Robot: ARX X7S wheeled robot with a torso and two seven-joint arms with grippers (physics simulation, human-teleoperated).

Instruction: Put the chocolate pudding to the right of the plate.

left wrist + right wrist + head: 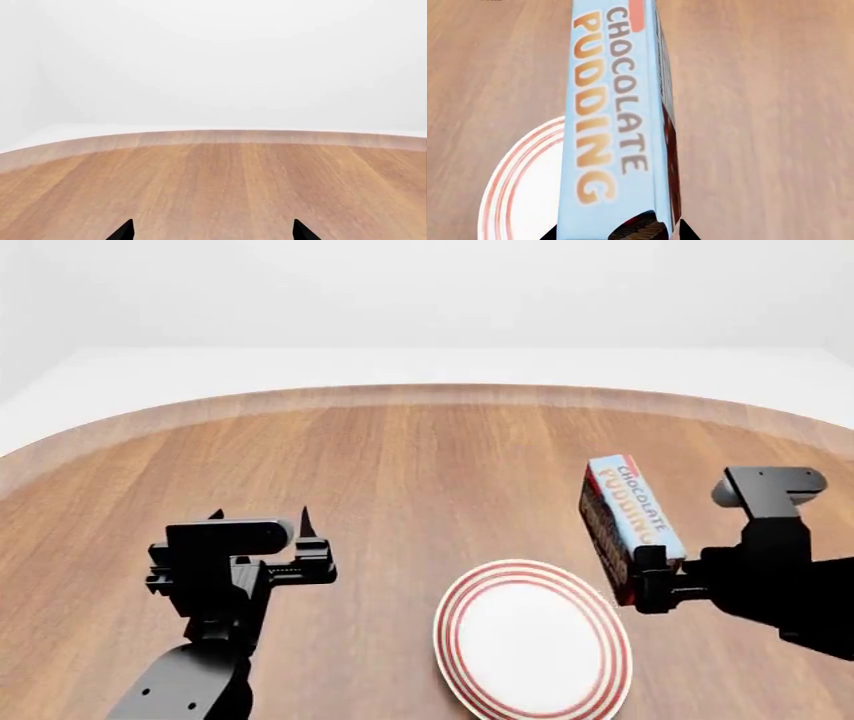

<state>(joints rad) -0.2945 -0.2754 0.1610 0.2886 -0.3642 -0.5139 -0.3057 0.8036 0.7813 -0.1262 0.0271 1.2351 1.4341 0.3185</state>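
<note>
Our right hand (650, 578) is pinching the chocolate pudding (627, 523) at its near end, so the box sticks out far past the fingers. It hangs in the air, just right of the plate (534, 640) & partly over its rim, we think. Left hand (260, 525) is spread, w/ nothing in it, over the bench (400, 450). What could go wrong: w/ such a small grip the box may tip or slip. If we let go too soon, it could land on the plate's rim.
</note>
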